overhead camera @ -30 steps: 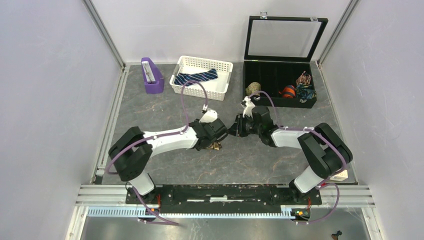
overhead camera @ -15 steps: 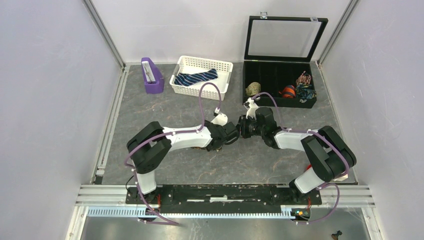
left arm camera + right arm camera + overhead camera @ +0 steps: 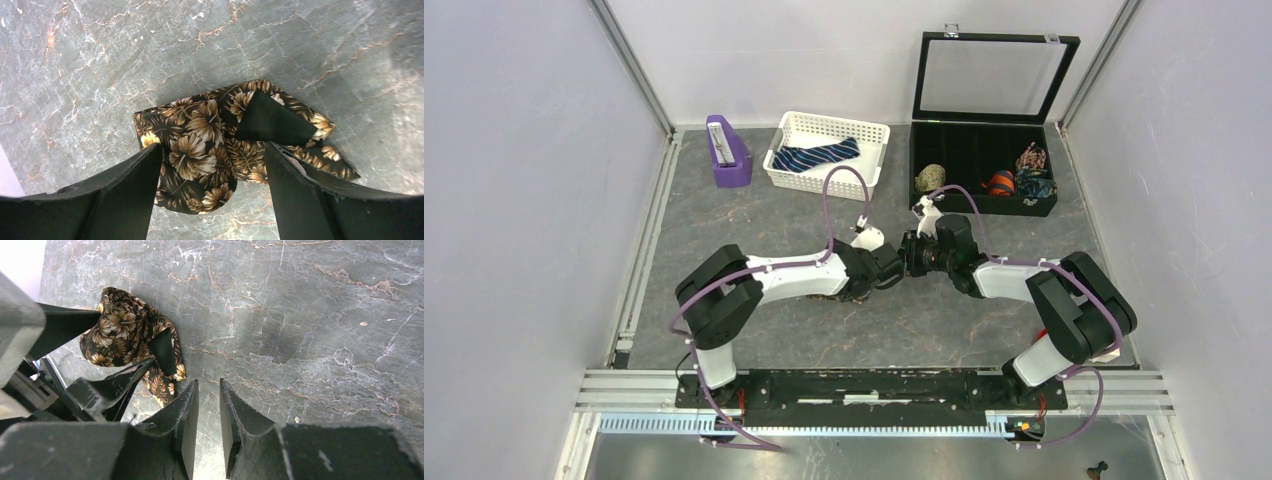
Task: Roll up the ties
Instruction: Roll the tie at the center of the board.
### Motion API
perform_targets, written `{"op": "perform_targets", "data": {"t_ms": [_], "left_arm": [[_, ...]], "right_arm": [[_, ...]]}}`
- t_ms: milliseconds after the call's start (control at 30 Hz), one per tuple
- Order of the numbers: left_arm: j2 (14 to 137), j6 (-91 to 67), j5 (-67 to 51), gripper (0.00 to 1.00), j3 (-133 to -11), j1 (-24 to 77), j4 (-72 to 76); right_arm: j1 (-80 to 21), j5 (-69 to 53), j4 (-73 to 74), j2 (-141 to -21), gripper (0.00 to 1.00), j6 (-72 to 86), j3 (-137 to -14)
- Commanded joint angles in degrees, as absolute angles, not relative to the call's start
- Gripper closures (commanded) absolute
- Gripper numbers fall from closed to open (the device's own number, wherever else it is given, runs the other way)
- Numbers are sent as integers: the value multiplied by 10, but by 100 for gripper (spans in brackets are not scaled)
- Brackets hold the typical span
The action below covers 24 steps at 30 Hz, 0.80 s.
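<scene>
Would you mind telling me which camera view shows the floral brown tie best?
The left wrist view: the floral brown tie lies crumpled, filling the frame between open jaws. The right wrist view shows it smaller, partly behind the left gripper. From the top external view, the arms hide nearly all of it.

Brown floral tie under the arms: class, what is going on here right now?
Both arms meet mid-table over the brown floral tie, which lies crumpled and unrolled. The left gripper hangs open straddling it; the right gripper is nearly closed and empty beside it. The striped navy tie waits in the white basket.
</scene>
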<state>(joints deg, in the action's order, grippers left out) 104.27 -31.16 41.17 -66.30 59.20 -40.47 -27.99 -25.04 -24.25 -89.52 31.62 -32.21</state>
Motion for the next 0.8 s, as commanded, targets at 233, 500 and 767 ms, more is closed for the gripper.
{"op": "perform_targets", "data": {"t_ms": [233, 500, 767], "left_arm": [[900, -288, 370, 0, -644, 601, -370], [743, -289, 344, 0, -538, 570, -316], [577, -286, 234, 1, -401, 458, -242]], "right_arm": [[-279, -254, -247, -887, 71, 313, -341], [-309, -240, -254, -880, 49, 329, -363], [-373, -209, -239, -923, 37, 352, -436]]}}
